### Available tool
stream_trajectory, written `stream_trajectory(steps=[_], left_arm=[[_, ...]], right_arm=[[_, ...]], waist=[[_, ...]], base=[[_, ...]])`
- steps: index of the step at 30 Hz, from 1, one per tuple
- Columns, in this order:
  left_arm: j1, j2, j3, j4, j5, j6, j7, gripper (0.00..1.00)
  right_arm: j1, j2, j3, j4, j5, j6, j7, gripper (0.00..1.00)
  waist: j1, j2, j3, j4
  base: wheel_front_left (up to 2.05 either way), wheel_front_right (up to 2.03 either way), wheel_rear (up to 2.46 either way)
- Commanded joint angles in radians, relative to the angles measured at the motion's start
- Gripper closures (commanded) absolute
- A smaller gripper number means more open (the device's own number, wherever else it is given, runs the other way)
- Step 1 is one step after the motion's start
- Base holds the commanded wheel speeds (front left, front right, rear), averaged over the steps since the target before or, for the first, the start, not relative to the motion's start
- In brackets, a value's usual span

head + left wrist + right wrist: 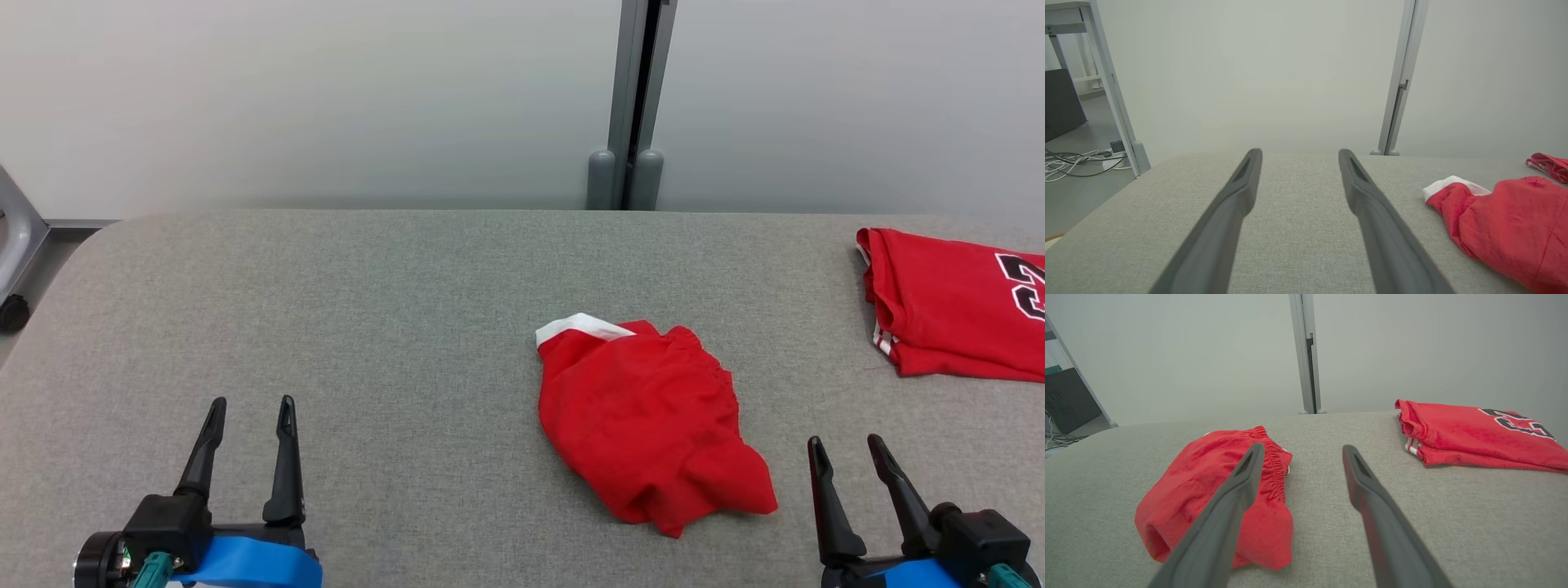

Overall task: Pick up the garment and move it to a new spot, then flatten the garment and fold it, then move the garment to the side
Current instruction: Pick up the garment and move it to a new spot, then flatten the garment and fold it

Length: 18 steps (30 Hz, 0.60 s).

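Note:
A crumpled red garment (649,420) with a white band at its far corner and a gathered waistband lies in a heap right of the table's middle. It shows at the right in the left wrist view (1511,224) and at the left in the right wrist view (1208,490). My left gripper (251,407) hovers open at the near left, well away from the garment, nothing between its fingers (1241,192). My right gripper (845,445) stands open at the near right, just right of the heap, empty too.
A folded red jersey (955,314) with black and white numbers lies at the far right edge of the grey fabric table (367,310). Behind the table is a pale wall with a grey post (633,106). Cables (1077,161) lie on the floor at the left.

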Motion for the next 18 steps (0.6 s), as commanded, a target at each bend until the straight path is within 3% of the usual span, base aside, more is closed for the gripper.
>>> stream_trajectory(steps=[1, 18], left_arm=[[0.01, -0.004, 0.007, 0.003, 0.009, -0.006, -0.004, 0.0], [0.011, -0.049, 0.06, 0.011, 0.069, -0.043, -0.004, 0.0]], right_arm=[[0.017, -0.002, 0.0, 0.004, 0.003, 0.001, 0.002, 0.0], [-0.081, -0.002, 0.017, 0.033, -0.017, 0.001, 0.021, 0.0]], waist=[[0.0, 0.0, -0.003, -0.002], [0.0, 0.0, -0.011, -0.002]], base=[[0.0, 0.0, 0.0], [0.0, 0.0, 0.0]])
